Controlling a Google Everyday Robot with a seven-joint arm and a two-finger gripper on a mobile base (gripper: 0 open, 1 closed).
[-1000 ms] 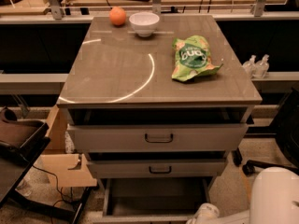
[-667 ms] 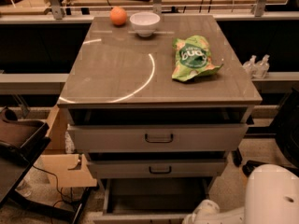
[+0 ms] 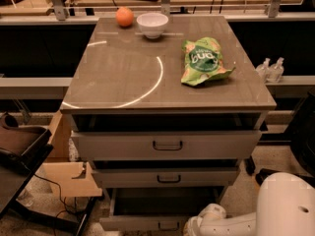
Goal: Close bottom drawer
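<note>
Three grey drawers faced the camera in a cabinet, one under another and narrower toward the floor. The top drawer was the widest, with the middle drawer beneath it. The bottom drawer, lowest and narrowest, stood pulled out toward the viewer, so that its dark inner tray lay exposed behind a low front. Its small black loop handle sat at the middle of that front, close to the lower edge of the view.

The robot's white arm entered from the lower right, in front of a large rounded white body part. The gripper lay at the arm's forward end, at the lower edge of the view just right of the bottom drawer's handle. It was cut off by that edge, so neither how far open it was nor whether it held anything could be told.

On the cabinet top rested an orange and, just beside it, a white bowl, both at the far edge. A green snack bag lay toward the right side. A cardboard box stood on the floor to the cabinet's left, and two small clear bottles stood to its right.
</note>
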